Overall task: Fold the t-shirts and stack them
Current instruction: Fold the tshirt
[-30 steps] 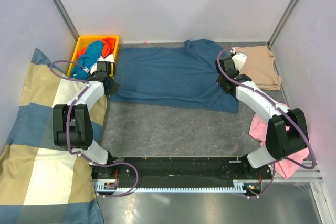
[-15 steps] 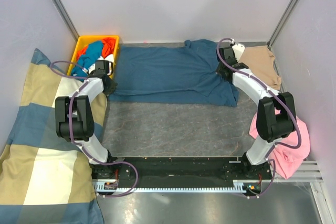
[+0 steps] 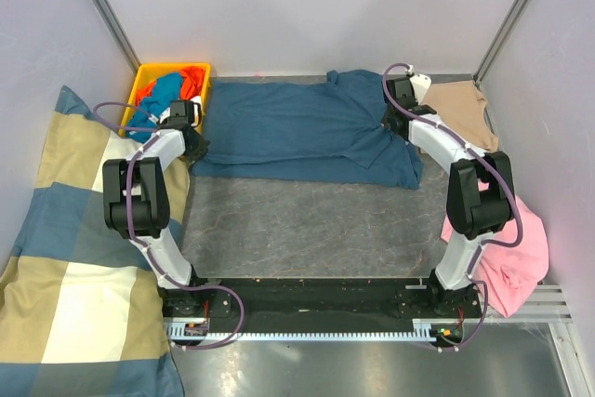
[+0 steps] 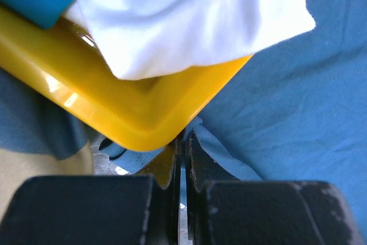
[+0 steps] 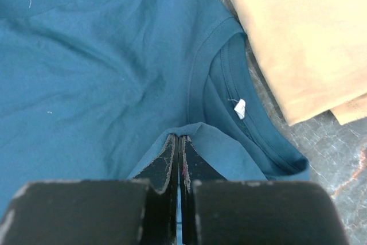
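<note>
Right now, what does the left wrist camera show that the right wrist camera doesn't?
Only the left wrist view: the corner of a yellow bin, with white cloth lying over its rim. Only the right wrist view: the tan t-shirt, a white neck label and a strip of grey table. Both: the dark teal t-shirt, with a pincer shut on a fold of it, the left pincer in one, the right pincer in the other.

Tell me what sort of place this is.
Most likely a lab test booth: plain white walls on metal posts box in the table, the left arm and right arm are bolted to a rail at its near edge, and a blue shirt lies spread beside a yellow bin of clothes.
</note>
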